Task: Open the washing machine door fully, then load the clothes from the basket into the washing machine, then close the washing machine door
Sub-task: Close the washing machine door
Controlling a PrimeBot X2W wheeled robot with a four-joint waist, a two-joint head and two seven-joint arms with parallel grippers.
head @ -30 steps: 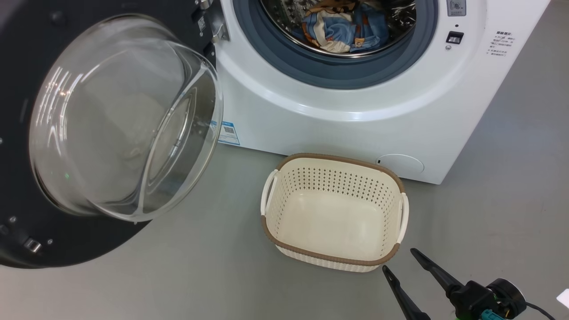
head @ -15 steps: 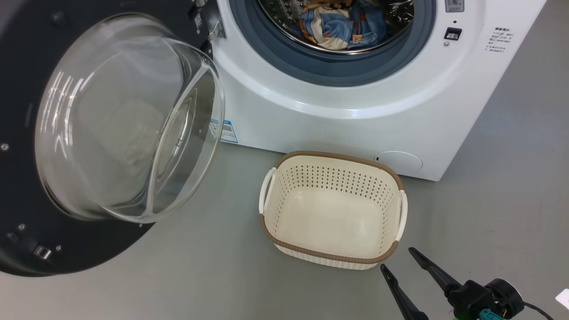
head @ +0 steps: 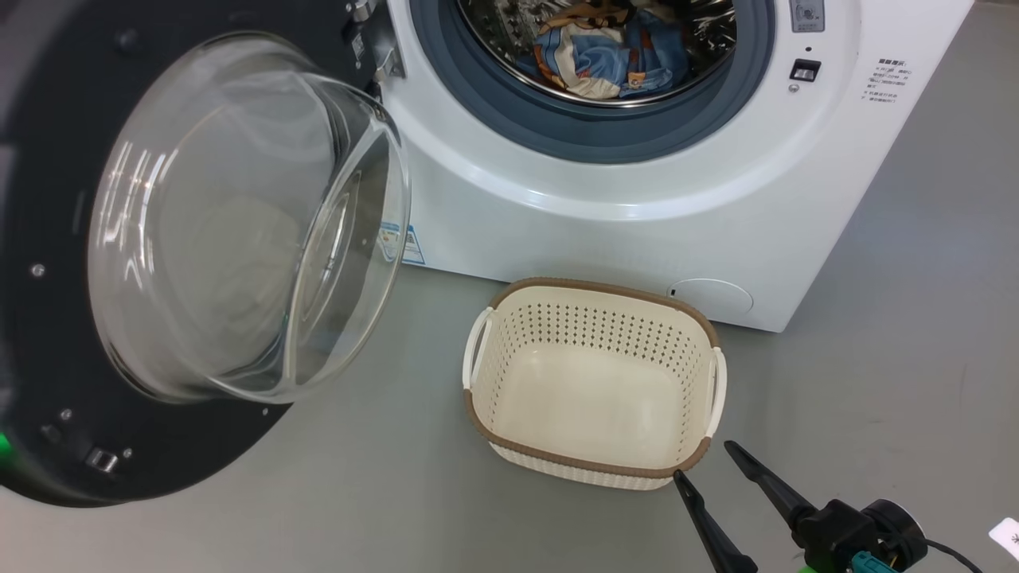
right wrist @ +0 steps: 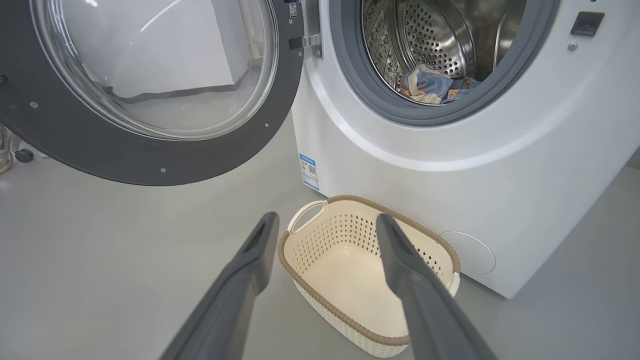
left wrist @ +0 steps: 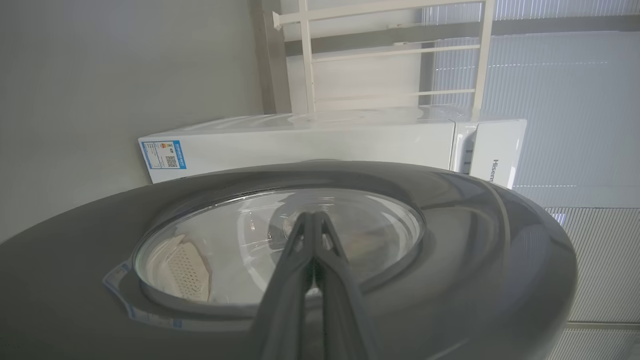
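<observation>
- The clothes (head: 593, 56) lie in the washing machine (head: 621, 239) drum; the basket (head: 589, 465) stands empty on the floor before it.
- The washing machine door (head: 48, 199) hangs open — only closing is left.
- The left gripper (left wrist: 314, 235), fingers together at the door's outer face, must push it shut; the right gripper (head: 702, 461) gapes by the basket's near corner.

Floor (head: 382, 501) (grey): basket (head: 593, 333), washing machine (head: 605, 239)

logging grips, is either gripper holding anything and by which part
Nothing is held: right gripper open and empty, left gripper shut on nothing.

Head view looks down; right wrist, lower, shares the basket (head: 597, 330)
</observation>
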